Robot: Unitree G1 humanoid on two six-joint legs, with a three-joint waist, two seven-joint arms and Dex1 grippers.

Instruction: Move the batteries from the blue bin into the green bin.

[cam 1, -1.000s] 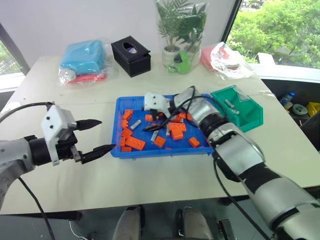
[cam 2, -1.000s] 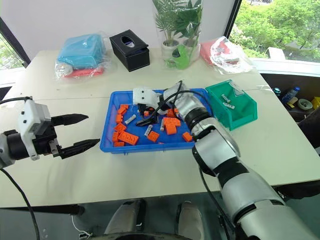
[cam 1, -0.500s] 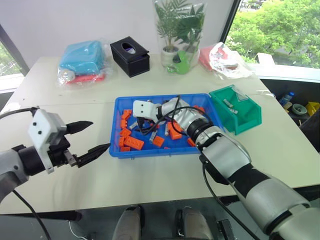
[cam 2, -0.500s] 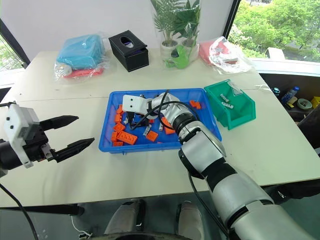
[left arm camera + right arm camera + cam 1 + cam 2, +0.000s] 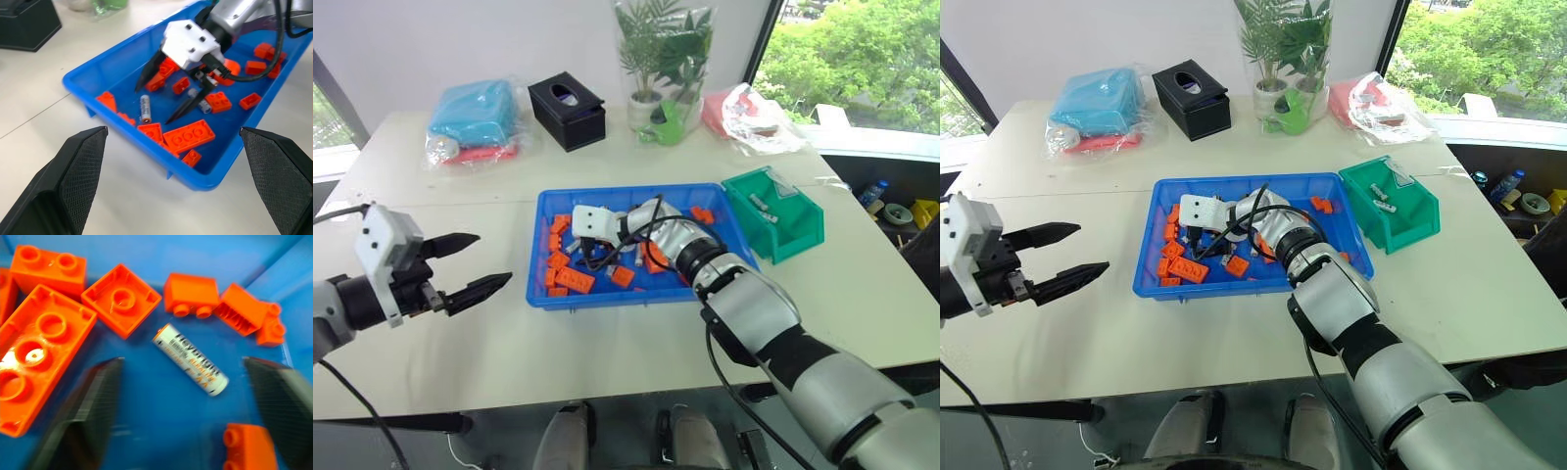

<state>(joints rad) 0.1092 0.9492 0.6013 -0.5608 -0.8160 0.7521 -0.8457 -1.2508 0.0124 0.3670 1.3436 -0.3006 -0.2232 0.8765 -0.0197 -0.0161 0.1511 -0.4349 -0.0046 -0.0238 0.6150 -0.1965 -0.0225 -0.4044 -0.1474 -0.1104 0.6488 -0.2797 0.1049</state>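
The right gripper [image 5: 168, 100] hangs low inside the blue bin [image 5: 544, 211], near its left end, fingers spread and pointing down at the floor of the tray with nothing between them. A battery [image 5: 145, 108] lies flat on the blue floor just beside the tips: in the left wrist view it sits between the two black fingers [image 5: 149, 76] but a little apart from both, and in the right wrist view the same battery [image 5: 190, 359] lies in the gap between the fingers, at an angle, touching neither. Orange bricks [image 5: 121, 299] crowd around it, close but not on top of it, and a long orange brick [image 5: 189, 137] lies nearby toward the tray's near wall. A second battery [image 5: 194, 91] shows partly behind the gripper's finger, among the bricks. The green bin [image 5: 781, 219] stands just beside the right end of the blue tray, and two more batteries [image 5: 1382, 197] already lie inside it. The left gripper [image 5: 475, 267] hovers over the bare table [image 5: 607, 343] well to the left of the tray, fingers wide apart and empty, pointing toward the tray.
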